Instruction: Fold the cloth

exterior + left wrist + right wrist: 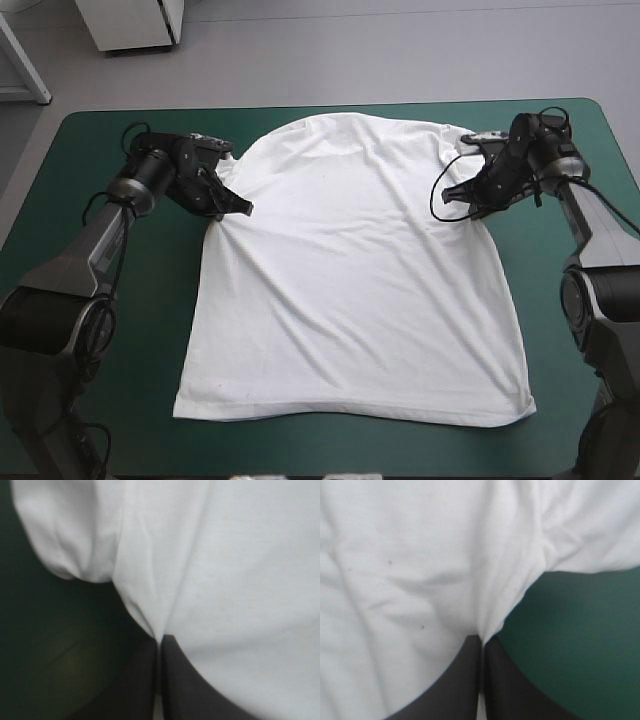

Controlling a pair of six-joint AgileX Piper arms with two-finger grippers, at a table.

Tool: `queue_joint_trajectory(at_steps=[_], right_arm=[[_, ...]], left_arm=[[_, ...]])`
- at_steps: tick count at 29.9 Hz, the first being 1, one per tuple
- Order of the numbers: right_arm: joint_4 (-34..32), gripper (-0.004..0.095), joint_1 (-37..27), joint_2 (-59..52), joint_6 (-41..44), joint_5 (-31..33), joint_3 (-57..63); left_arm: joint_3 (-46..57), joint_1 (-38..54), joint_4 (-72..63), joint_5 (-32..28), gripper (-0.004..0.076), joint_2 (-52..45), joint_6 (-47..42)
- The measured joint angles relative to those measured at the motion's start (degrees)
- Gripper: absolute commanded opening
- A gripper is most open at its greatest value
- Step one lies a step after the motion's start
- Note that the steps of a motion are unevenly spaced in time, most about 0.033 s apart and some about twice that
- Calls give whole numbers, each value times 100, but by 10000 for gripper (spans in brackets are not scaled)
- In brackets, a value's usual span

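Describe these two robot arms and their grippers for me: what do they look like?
The left arm and right arm are chunky tubes, dark grey and black, linked by rounded black joints. The left gripper and right gripper each end in two broad black fingers, curved like fins and tapering to a point.

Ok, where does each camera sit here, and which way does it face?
High view: above and behind the robot, looking forward and down on the table and spread T-shirt; both arms show, left gripper and right gripper at the shirt's armpits.
Left wrist view: above the left wrist, looking along its jaws, shut on the T-shirt's edge.
Right wrist view: likewise on the right wrist, jaws shut on the opposite edge.
Shared: the high view shows both pinch points too.
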Motion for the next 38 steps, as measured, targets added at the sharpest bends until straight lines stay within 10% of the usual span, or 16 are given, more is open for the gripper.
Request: queue_joint_trajectory(at_steps=[20, 38], right_arm=[[-9, -13, 0, -2731, 15, 399, -469], [109, -17, 0, -3201, 15, -418, -1283]], left_arm=[[-27, 0, 262, 243, -9, -3189, 20], [-236, 0, 65, -1412, -9, -3479, 14]])
